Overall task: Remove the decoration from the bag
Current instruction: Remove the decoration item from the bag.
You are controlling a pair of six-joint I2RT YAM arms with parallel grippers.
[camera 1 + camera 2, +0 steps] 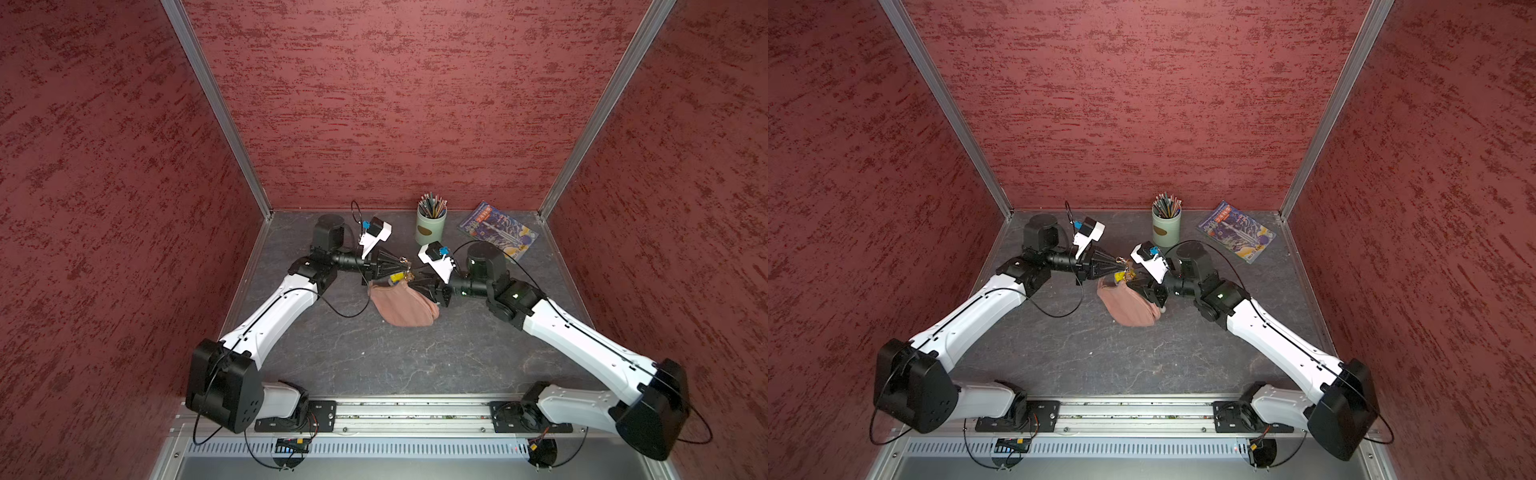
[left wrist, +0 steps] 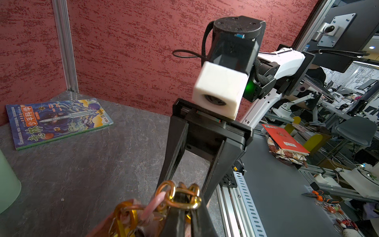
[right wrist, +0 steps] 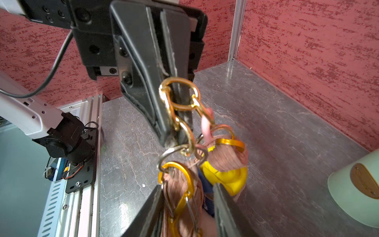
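Note:
The dusty-pink bag (image 1: 405, 308) (image 1: 1130, 308) hangs in the air above mid-table in both top views. Its decoration, a yellow and blue figure (image 3: 227, 176) (image 1: 395, 277) on a gold chain, hangs at the bag's raised strap end. My left gripper (image 1: 401, 262) (image 2: 183, 207) is shut on the decoration's gold clasp (image 3: 178, 94) (image 2: 184, 200). From the opposite side, my right gripper (image 1: 410, 286) (image 3: 188, 190) has its jaws part open around the pink strap (image 3: 178, 188) and its orange carabiner (image 3: 185, 174), just below the figure.
A pale green cup of pencils (image 1: 430, 230) (image 1: 1166, 230) stands at the back. A colourful magazine (image 1: 496, 230) (image 2: 57, 121) lies flat in the back right corner. Red walls enclose three sides, and the arms' metal rail (image 1: 399, 415) runs along the front.

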